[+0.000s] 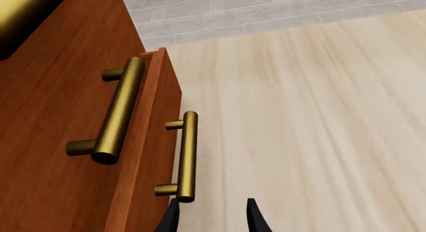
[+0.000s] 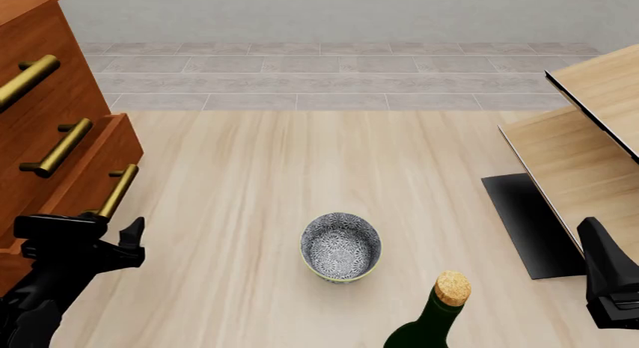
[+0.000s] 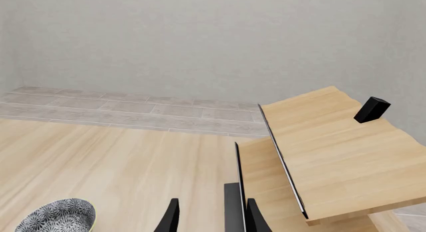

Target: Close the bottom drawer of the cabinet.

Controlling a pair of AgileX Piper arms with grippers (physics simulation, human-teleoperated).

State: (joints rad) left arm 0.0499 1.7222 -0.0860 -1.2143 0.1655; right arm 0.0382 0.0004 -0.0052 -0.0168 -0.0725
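Bottom drawer (image 2: 105, 176) not yet closed.
It protrudes from the cabinet (image 2: 35, 78); left gripper (image 1: 213, 217), fingers spread, apparently touches nothing, handle (image 1: 187, 156) at eleven o'clock.

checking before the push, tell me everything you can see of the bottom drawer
The bottom drawer is the lowest reddish-brown wooden front of the cabinet, standing out beyond the drawer above, so it is open. A brass bar handle on two posts crosses its front. The left gripper sits just before the handle's near end; contact cannot be told.
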